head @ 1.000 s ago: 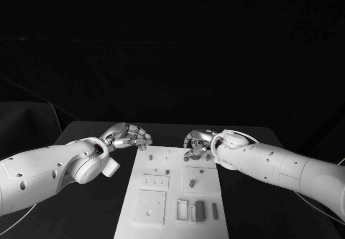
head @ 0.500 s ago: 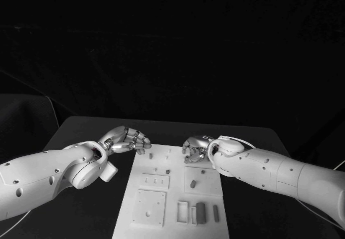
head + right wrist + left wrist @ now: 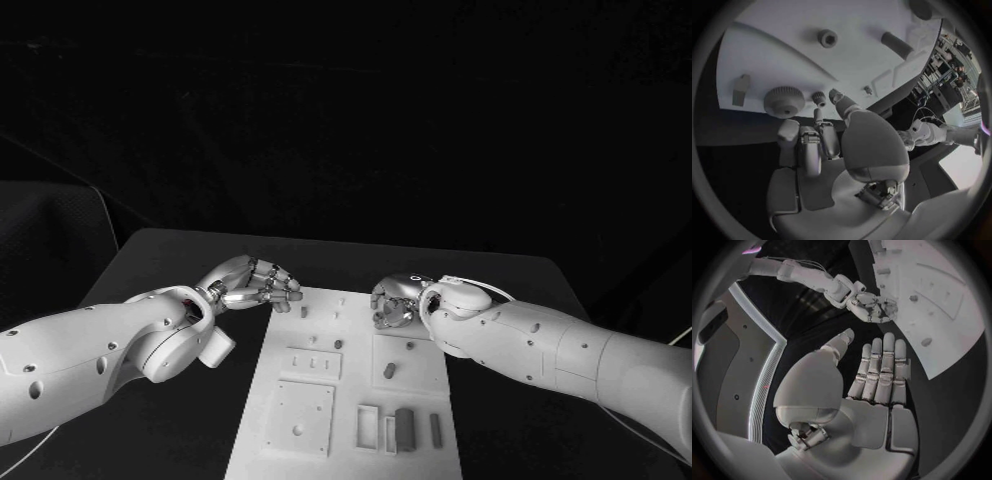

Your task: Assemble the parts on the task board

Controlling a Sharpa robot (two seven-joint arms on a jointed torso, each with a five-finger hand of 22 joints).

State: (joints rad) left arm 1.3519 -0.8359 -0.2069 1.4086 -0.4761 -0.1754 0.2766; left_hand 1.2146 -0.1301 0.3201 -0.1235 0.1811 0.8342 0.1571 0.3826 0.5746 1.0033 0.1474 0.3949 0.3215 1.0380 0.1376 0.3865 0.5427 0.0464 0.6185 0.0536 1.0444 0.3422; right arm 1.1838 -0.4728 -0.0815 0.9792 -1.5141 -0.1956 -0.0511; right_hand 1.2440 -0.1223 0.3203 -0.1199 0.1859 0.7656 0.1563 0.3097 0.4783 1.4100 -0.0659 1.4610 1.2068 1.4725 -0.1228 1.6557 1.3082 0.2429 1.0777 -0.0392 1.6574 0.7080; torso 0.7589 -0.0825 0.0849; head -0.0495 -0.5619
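board (image 3: 307,425): white plate mid-counter (image 3: 159,255), long axis running away from me. I place everything off it.
left hand (image 3: 257,282): just off the board's far-left corner, over bare counter. In its wrist view (image 3: 879,375) the fingers lie straight and side by side, thumb out, nothing in the palm. I read it as empty and unclenched.
right hand (image 3: 395,300): over the board's far-right part, fingers curled down toward the surface. In its wrist view (image 3: 826,145) the fingers are bent in, tips near the gear. I can't tell if it is pinching a part or only closing in.
gear (image 3: 784,101): flat toothed disc near the board's edge, just ahead of the right fingertips. A smaller knurled knob (image 3: 819,98) sits beside it.
other parts: short peg (image 3: 388,370) upright mid-board; dark bars (image 3: 404,427) at the near end, long axes parallel to the board's; ring (image 3: 827,37) and a lying cylinder (image 3: 897,45) further along the board from the right hand.
key relation: the gear lies straight ahead of the right hand's fingertips. The right is clearly nearer; the left is off the board.
in the way: the knob crowds the gear's side, so I judge a finger could snag it.
my call: right hand does the pick; the left stays clear.
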